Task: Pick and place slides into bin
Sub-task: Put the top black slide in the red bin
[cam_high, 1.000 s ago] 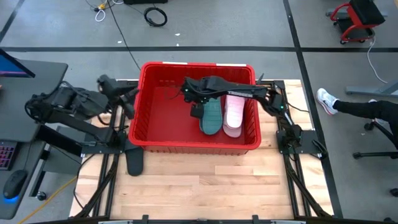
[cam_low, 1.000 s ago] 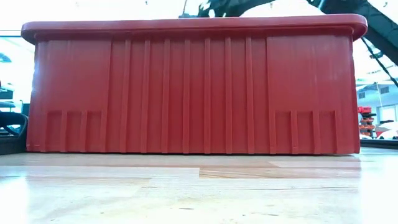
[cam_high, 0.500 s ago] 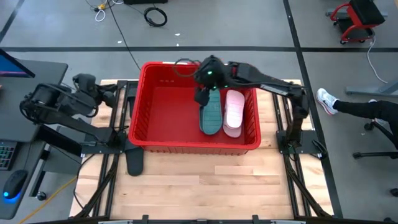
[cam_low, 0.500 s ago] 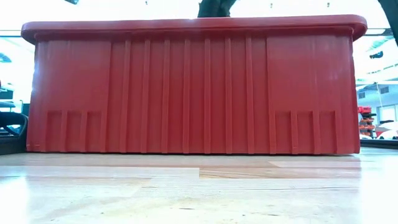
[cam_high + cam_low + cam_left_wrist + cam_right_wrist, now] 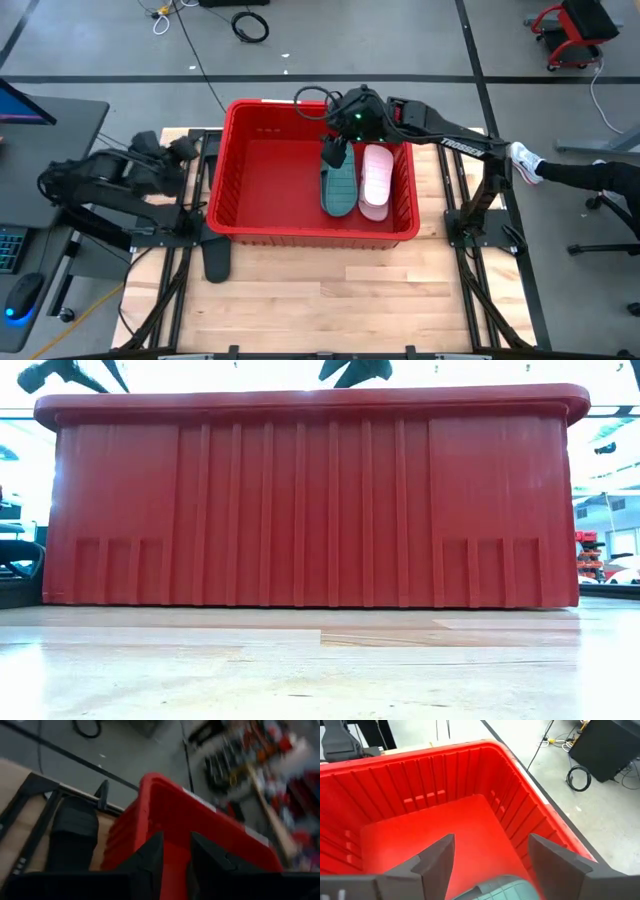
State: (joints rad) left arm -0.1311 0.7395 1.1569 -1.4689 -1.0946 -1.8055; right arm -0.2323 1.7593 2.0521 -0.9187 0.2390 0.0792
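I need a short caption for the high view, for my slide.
Open right gripper above the red bin holding teal and pink slides.

From table height the bin wall hides everything inside it from you. At the bottom edge of the right wrist view, the teal slide is cut off. Your left wrist view is blurred, its upper right unreadable.

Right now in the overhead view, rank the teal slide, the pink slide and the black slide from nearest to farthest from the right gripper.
1. Teal slide: in the bin, directly beneath the right gripper.
2. Pink slide: in the bin, beside the teal one, on its right.
3. Black slide: on the table outside the bin, by its front left corner.
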